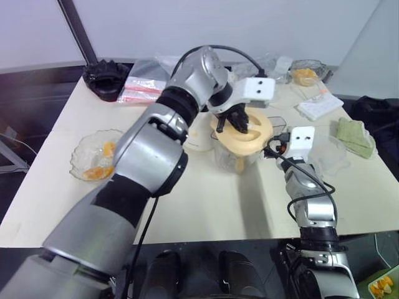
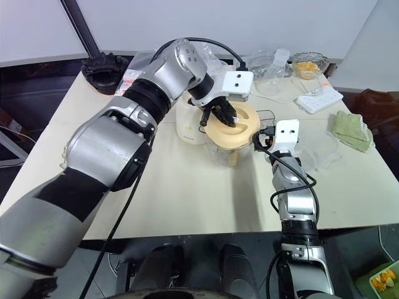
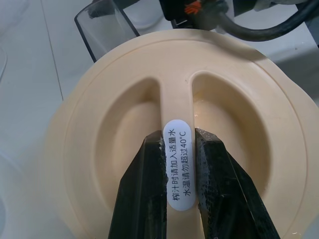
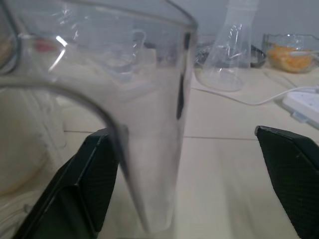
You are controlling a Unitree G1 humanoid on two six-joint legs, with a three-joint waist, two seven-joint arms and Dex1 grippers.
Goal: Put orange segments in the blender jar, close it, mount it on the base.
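The jar [image 2: 232, 151] stands mid-surface [image 2: 187, 193] with segments inside and the lid [image 3: 169, 129] resting on top, its ridge pinched by the left claw [image 3: 178, 164]. The right claw [image 4: 199, 184], wide open, straddles the handle [image 4: 149, 149]. Seating the lid and mounting on the base [image 2: 190, 124] likely remain.

The left claw [image 2: 219, 116] pinches the lid [image 2: 233, 129] atop the blender jar [image 2: 232, 154], beside the base [image 2: 190, 127].

Bare table [image 2: 187, 199] lies open before the blender jar [image 2: 227, 152], while the base [image 2: 189, 128] crowds, seemingly touching, its far-left side.
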